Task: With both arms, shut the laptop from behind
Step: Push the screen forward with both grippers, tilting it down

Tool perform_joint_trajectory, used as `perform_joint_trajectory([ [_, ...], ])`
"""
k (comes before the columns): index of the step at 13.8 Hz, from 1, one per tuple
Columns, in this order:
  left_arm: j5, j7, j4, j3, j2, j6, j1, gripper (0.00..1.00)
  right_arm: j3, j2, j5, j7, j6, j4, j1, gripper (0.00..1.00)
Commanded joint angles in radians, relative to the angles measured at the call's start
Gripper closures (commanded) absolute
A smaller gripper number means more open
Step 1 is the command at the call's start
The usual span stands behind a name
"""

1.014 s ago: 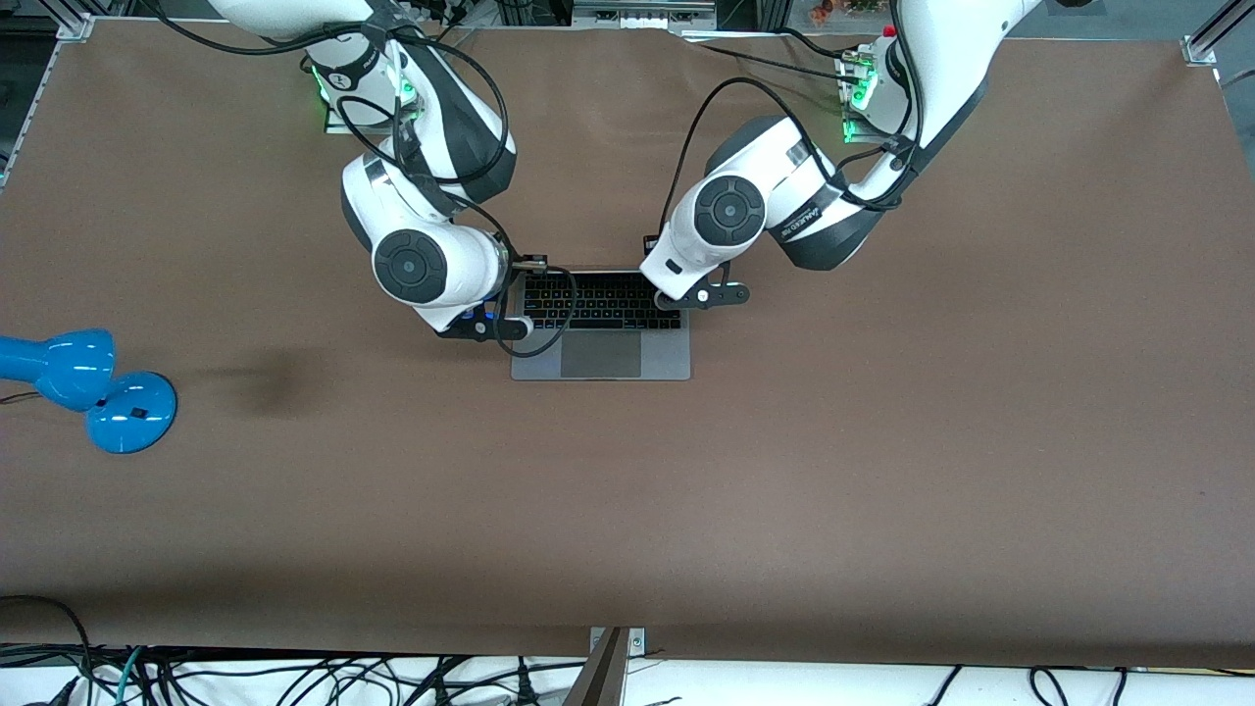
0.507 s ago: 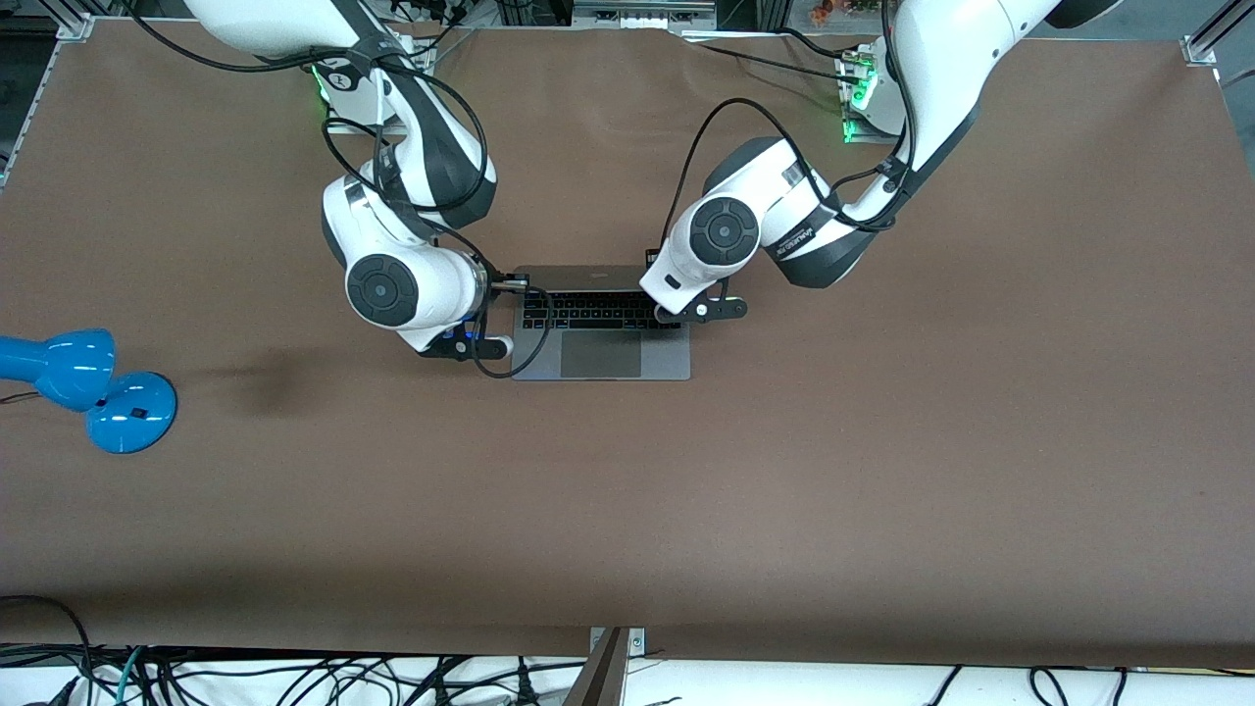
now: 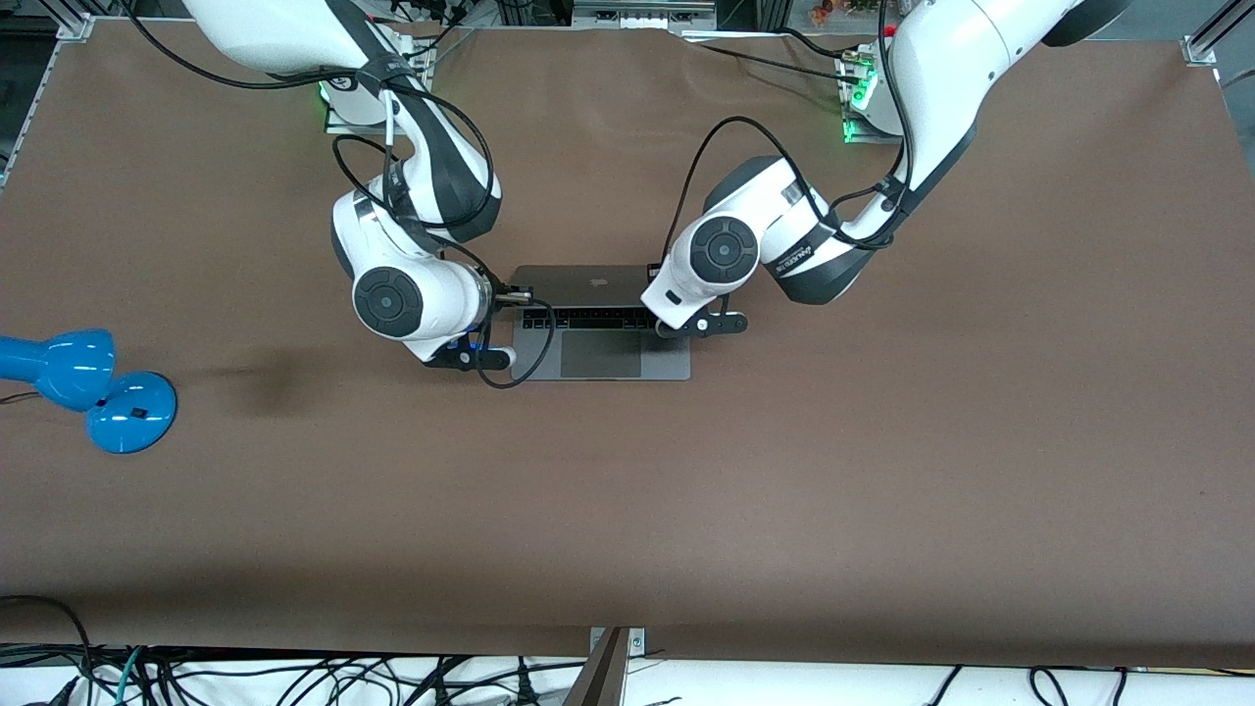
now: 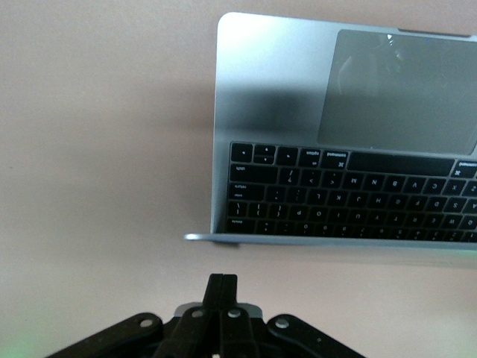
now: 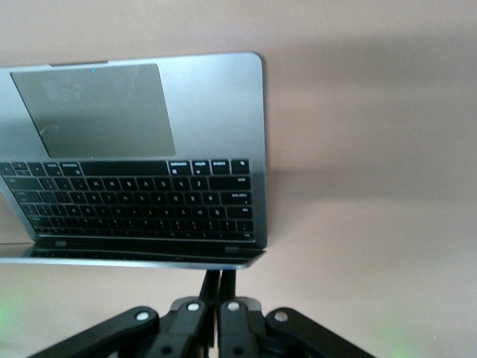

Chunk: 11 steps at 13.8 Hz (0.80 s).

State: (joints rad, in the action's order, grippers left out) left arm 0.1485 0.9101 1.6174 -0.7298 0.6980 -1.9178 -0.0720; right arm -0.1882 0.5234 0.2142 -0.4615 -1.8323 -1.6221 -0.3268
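A brown table (image 3: 882, 441) fills the front view, with both white arms reaching from their bases toward its middle. The left arm (image 3: 784, 235) comes in from its own end and bends down at one corner of the laptop (image 3: 600, 338); the right arm (image 3: 402, 265) does the same at the other corner. The laptop sits near the table's middle, its palm rest and trackpad toward the front camera, its grey lid tilted partway down over the keyboard so that only the rows next to the trackpad show from above.

The left gripper (image 4: 221, 294) hangs just over the lid's top edge at the corner toward the left arm's end, its fingers pressed together into one narrow black blade. The right gripper (image 5: 218, 287) sits the same way at the lid corner toward the right arm's end, its fingers (image 5: 211, 291) also together, their tips at or just against the lid's edge.

A blue desk lamp (image 3: 88, 387) lies near the table's edge at the right arm's end, well apart from the laptop.
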Motion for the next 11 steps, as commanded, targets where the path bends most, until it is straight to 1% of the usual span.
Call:
perform_joint_trajectory([
  [1,0.031,-0.01,-0.059,0.029,0.032,0.008,-0.034,1.0,-0.005,0.015,-0.013,0.01,-0.054,-0.002,0.003,0.95],
  [6,0.031,-0.013,-0.134,0.076,0.089,0.007,-0.078,1.0,-0.004,0.049,-0.015,0.046,-0.128,-0.001,0.002,0.95],
  [11,0.052,-0.013,-0.175,0.101,0.129,-0.006,-0.097,1.0,0.009,0.067,-0.065,0.092,-0.154,-0.001,0.003,0.95],
])
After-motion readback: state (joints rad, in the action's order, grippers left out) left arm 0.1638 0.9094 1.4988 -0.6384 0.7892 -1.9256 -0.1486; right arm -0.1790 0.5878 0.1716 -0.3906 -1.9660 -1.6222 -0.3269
